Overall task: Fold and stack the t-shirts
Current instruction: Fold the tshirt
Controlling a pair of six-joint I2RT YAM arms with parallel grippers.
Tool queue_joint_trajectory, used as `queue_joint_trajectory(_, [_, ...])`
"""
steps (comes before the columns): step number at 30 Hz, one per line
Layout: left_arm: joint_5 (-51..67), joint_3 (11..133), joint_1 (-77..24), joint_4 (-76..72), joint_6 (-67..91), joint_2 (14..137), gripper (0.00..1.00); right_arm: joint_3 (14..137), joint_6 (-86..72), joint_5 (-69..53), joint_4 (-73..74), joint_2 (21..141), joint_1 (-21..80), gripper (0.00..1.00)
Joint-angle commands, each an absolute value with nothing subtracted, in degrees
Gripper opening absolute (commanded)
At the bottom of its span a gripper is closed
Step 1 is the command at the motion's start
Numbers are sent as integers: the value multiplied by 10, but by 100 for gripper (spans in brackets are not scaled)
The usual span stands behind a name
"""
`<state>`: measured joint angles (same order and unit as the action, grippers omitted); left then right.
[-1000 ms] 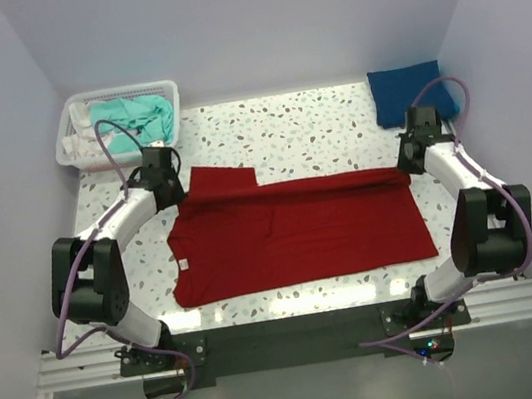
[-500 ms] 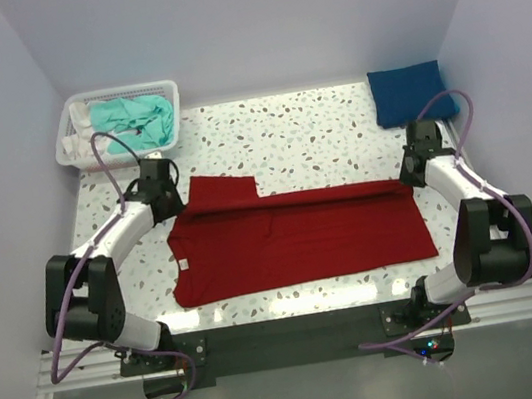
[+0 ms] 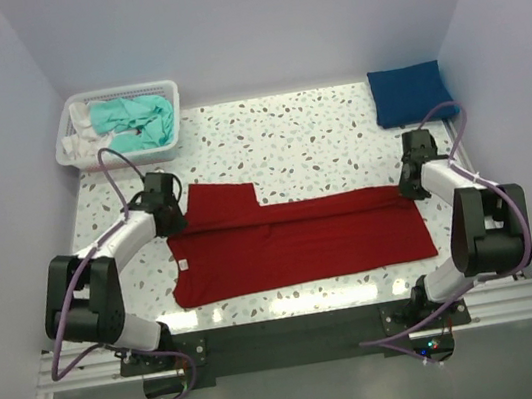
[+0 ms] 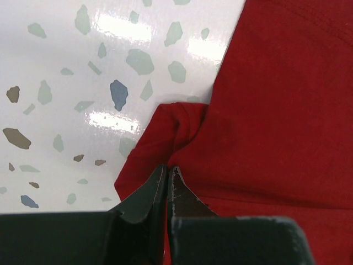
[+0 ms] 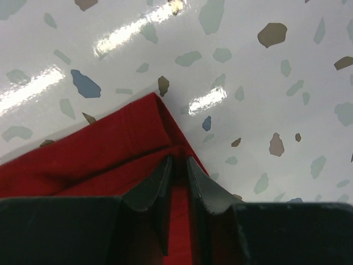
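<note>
From high up behind the arms, one camera looks down over the whole table (image 3: 286,131). The two wrist cameras sit very close, facing down; each catches one far corner of the red t-shirt (image 3: 293,241), seen whole from above.

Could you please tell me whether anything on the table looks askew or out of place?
The red t-shirt is folded unevenly: a flap at its far left juts beyond the long fold, and the left wrist view shows cloth bunched at that edge. The teal t-shirt lies crumpled in the basket.
</note>
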<state>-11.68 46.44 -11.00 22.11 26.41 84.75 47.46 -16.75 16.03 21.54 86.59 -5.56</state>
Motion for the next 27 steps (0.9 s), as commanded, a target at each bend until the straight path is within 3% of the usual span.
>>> queue_joint_trajectory(1, [-138,465,-105,229,266,862,0,485,-182,207,206,884,-59,20])
queue_joint_trajectory(5, [-129,467,-105,229,272,857,0,496,-189,205,220,882,-60,39])
queue_joint_trajectory(8, [-126,470,-105,230,276,846,10,513,-206,200,250,874,-59,43])
queue_joint_trajectory(9, [-125,473,-105,231,277,839,15,525,-211,202,259,870,-59,53])
queue_joint_trajectory(12, [-125,479,-106,238,280,826,25,557,-224,202,300,851,-59,59])
queue_joint_trajectory(14, [-130,482,-106,244,281,817,31,572,-225,191,316,831,-55,61])
queue_joint_trajectory(18, [-144,500,-105,250,280,793,58,600,-208,101,295,805,-40,63])
queue_joint_trajectory(21, [-142,514,-106,235,272,797,71,609,-205,2,242,814,-16,63])
queue_joint_trajectory(27, [-111,578,-106,193,255,880,73,641,-215,-130,172,892,61,63])
